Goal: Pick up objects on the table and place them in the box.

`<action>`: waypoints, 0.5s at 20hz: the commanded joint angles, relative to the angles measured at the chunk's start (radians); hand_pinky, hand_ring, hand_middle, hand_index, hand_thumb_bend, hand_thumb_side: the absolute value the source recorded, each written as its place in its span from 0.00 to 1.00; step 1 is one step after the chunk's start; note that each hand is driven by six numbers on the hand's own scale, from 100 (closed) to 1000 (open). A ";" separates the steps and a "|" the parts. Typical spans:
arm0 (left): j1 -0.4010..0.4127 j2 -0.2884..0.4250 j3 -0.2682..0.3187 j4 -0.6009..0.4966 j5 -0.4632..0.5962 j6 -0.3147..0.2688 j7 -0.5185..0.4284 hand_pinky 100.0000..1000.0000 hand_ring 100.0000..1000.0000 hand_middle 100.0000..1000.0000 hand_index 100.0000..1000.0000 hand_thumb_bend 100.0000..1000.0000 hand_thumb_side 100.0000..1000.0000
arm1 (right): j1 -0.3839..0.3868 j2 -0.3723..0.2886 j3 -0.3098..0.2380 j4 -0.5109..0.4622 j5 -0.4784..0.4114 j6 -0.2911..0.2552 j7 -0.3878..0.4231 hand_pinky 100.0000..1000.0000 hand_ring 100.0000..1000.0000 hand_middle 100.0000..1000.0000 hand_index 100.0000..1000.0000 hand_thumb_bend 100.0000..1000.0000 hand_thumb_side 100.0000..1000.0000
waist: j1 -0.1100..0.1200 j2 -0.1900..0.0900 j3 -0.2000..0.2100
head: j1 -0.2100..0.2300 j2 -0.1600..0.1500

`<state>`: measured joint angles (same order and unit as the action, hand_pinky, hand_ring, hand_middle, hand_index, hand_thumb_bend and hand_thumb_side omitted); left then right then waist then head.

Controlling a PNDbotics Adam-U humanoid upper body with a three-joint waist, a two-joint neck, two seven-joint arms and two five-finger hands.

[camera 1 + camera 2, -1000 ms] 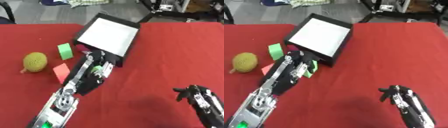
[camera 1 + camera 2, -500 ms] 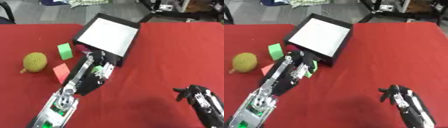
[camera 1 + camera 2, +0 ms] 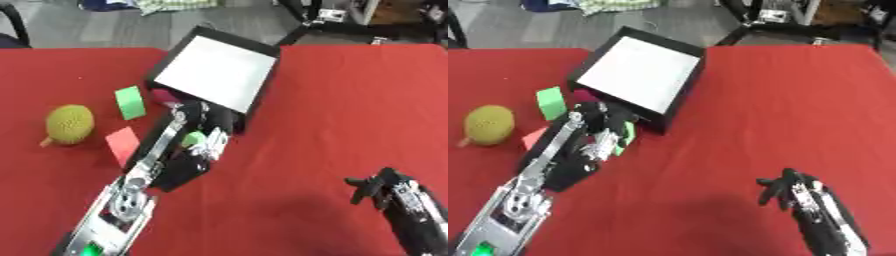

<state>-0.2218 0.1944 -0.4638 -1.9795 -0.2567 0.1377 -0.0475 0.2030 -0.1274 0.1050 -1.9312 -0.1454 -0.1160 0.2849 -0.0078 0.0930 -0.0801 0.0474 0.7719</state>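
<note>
Just short of the black box (image 3: 254,95), the left hand (image 3: 203,131) has its fingers curled round a small green object (image 3: 193,138), right beside the box's near wall. Left of that hand on the red table (image 3: 332,110) lie a green block (image 3: 129,102), a red block (image 3: 122,145) and, further out, a yellow-green knobbly ball (image 3: 69,123). A dark pink thing (image 3: 585,95) sits just beyond the fingers. Well off to the right, the right hand (image 3: 787,187) rests with fingers relaxed.

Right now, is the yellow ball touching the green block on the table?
Apart. The left eye view shows bare red cloth between the yellow ball and the green block.
</note>
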 commanded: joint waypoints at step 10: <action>-0.013 0.014 -0.007 -0.021 -0.023 -0.005 0.000 0.46 0.37 0.37 0.60 0.00 0.61 | -0.005 -0.006 0.004 -0.008 0.007 0.010 0.000 0.78 0.38 0.13 0.38 0.00 0.76 | 0.002 -0.014 -0.004 | 0.002 -0.002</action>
<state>-0.2217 0.2017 -0.4695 -1.9795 -0.2812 0.1380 -0.0460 0.2028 -0.1274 0.1058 -1.9310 -0.1420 -0.1071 0.2842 -0.0078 0.0930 -0.0825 0.0504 0.7719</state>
